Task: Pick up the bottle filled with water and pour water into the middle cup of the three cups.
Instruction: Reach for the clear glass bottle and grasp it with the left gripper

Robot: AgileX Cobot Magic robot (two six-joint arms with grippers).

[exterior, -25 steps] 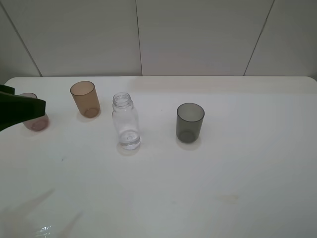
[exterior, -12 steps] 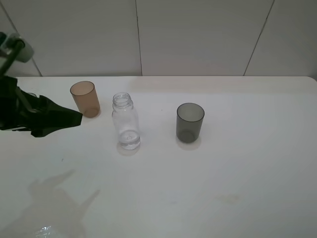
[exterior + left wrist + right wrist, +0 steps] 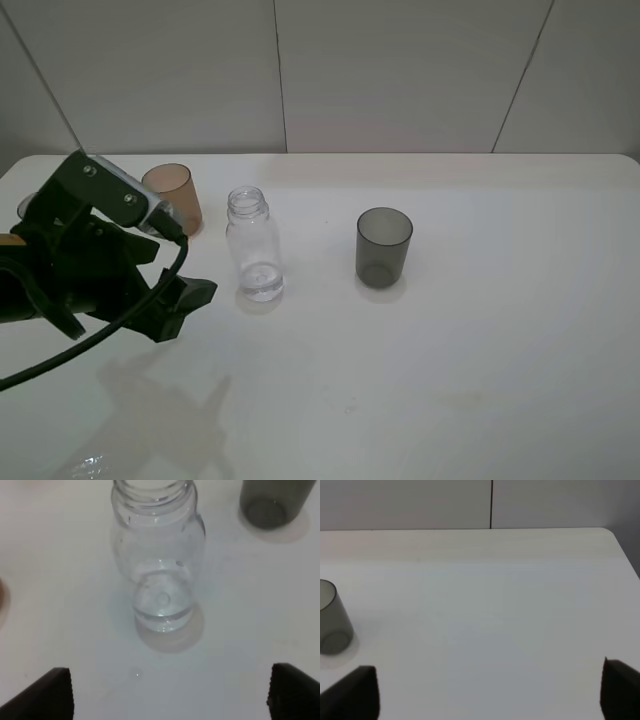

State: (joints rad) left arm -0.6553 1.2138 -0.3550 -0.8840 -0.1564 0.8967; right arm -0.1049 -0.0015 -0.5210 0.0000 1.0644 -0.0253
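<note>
The clear bottle [image 3: 253, 245] stands upright and uncapped with a little water in it, between the amber middle cup [image 3: 176, 196] and the smoky grey cup [image 3: 384, 247]. My left arm hides most of the pinkish cup. My left gripper [image 3: 184, 308] is open and empty, just left of the bottle and in front of it, apart from it. In the left wrist view the bottle [image 3: 157, 555] stands ahead of the open left gripper [image 3: 167, 682], with the grey cup [image 3: 272, 500] beyond it. My right gripper [image 3: 487, 682] is open and empty; the grey cup [image 3: 332, 617] shows at that view's edge.
The white table [image 3: 450, 380] runs back to a tiled wall. My left arm and its cable lie over the table's left side, in front of the amber cup. The right arm is out of the exterior view.
My left arm has come in from the left edge, moving right and forward to just beside the bottle. It now covers the pinkish cup. Bottle and cups have not moved.
</note>
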